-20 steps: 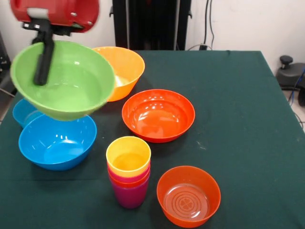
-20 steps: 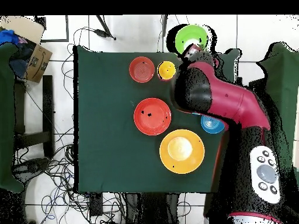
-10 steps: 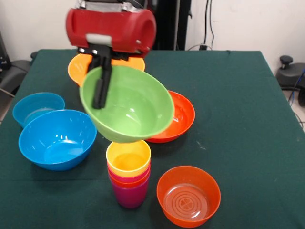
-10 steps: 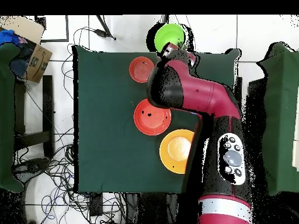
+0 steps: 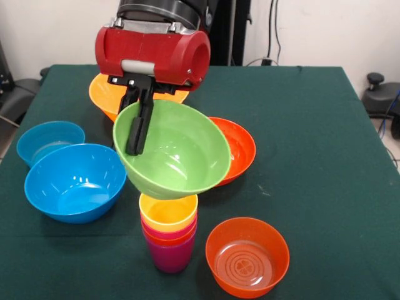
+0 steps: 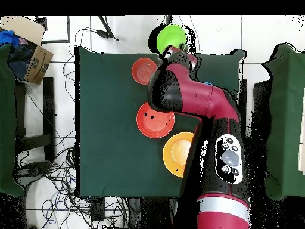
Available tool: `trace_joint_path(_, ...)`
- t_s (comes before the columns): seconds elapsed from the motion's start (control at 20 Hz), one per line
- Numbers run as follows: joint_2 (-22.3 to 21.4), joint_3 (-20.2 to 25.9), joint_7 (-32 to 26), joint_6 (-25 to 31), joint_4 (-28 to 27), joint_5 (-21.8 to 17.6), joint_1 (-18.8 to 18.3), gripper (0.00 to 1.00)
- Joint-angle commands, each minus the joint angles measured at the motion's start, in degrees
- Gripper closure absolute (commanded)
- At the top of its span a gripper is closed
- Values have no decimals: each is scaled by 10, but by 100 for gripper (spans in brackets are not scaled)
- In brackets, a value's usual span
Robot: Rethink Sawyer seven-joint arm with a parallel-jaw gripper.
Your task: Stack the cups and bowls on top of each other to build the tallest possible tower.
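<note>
My gripper [image 5: 132,147] is shut on the rim of the green bowl [image 5: 175,153], with one black finger inside the bowl. The bowl hangs tilted high on the near side of the tower [image 5: 169,234], a stack of cups with a yellow one on top, crimson and orange rims below it and a purple base. The bowl's underside is above the yellow rim and nearer the front camera; they do not touch. In the overhead view the green bowl [image 6: 171,37] shows past the arm [image 6: 190,98], which hides the cups.
Left of the tower sit a large blue bowl [image 5: 75,182] and a small blue bowl [image 5: 45,140]. An orange-yellow bowl [image 5: 103,94] and a wide red-orange bowl [image 5: 240,147] lie behind. A small translucent orange bowl [image 5: 247,257] stands right of the tower.
The gripper has carried the green bowl from the near side of the blue bowls rightward across the table, then lowered it slightly, so it now hangs on the near side of the cup stack.
</note>
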Motion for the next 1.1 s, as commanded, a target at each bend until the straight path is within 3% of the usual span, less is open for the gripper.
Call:
trace_joint_path(0.05,29,29,73,-24,7,2,-8,100)
trace_joint_path(0.65,42,68,97,-85,36,-2,-24,100)
trace_joint_path(1.1,36,90,103,-94,55,0,-36,100)
